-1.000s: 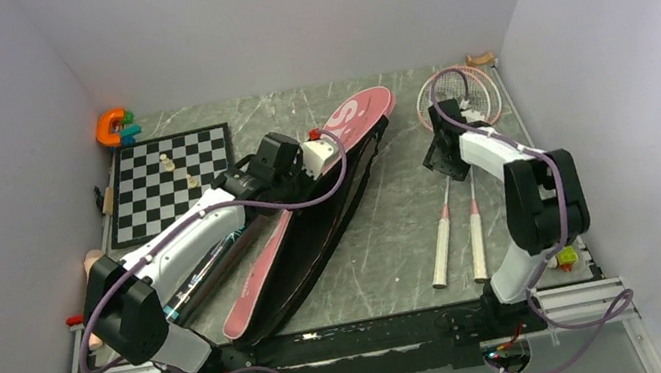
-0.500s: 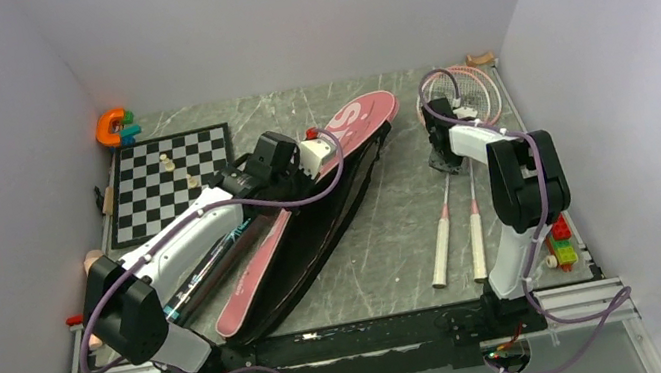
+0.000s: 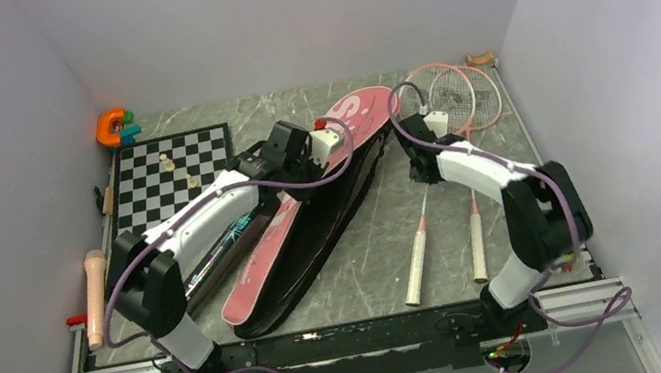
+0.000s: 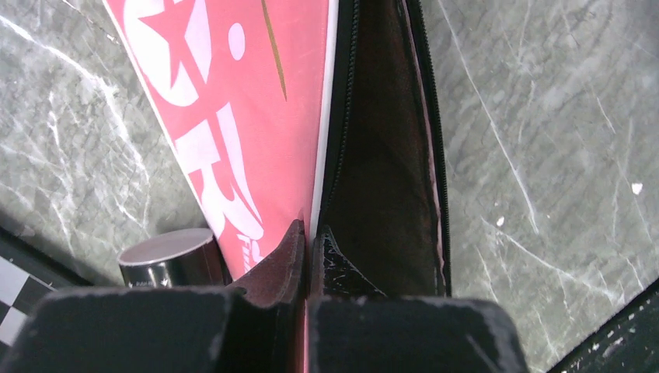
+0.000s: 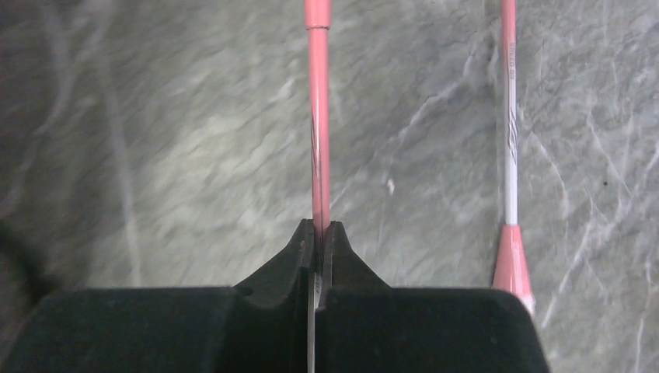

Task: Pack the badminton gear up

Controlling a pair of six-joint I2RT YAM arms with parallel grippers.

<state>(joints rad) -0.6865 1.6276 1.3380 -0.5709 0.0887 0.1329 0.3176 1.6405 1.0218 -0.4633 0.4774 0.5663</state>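
The right tool [image 5: 317, 233] is pinching the pink shaft of one racket [image 5: 317, 116], just beside the open pink bag [image 3: 332, 217] on the surface [image 3: 381, 239]. The left tool [image 4: 308, 247] is pinching the bag's flap edge.

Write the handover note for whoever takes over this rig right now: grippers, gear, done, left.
Left gripper: shut on the flap edge of the pink bag, which lies open.
Right gripper: shut on the shaft of the left racket, which is angled toward the bag.
Second racket lies on the table to its right. Black tube lies left of the bag. No shuttlecocks in view.
Done: bag opened, one racket gripped.
Left: rackets, tube and shuttlecocks into the bag, then close it.
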